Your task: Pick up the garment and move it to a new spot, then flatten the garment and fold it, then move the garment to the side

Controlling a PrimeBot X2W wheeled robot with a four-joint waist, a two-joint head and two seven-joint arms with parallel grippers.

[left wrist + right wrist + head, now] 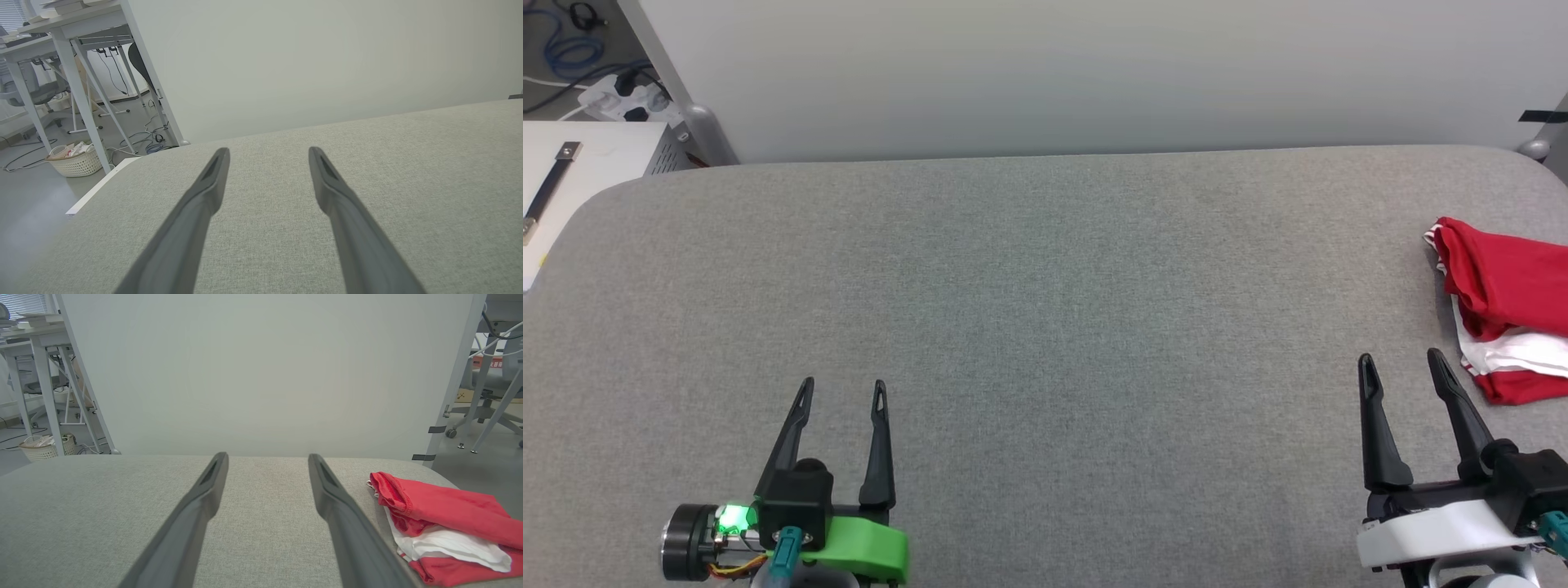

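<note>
Head view: the left gripper sits at the lower left of the frame on a green mount. Its two dark fingers are spread apart with nothing between them, tips pointing up the frame over bare grey cloth. The right gripper sits at the lower right on a white wrist, its fingers spread in the same way and empty.

Both hang over a table covered in grey fabric with rounded corners, which fills most of the frame. In each wrist view the gripper's own two fingers rise from the bottom edge with a wide gap of grey cloth between them.

The garment lies on the table at the right edge of the frame, partly cut off by it, just up and to the right of the right gripper's tips and not touching them. It is a folded stack of red cloth with a white layer showing in the middle and striped trim along its left side. In the right wrist view it lies at the lower right, beside the right-hand finger.

A pale panel stands along the table's far edge. A power strip with cables lies on the floor at the upper left. The left wrist view shows a white basket under a desk at the left.
</note>
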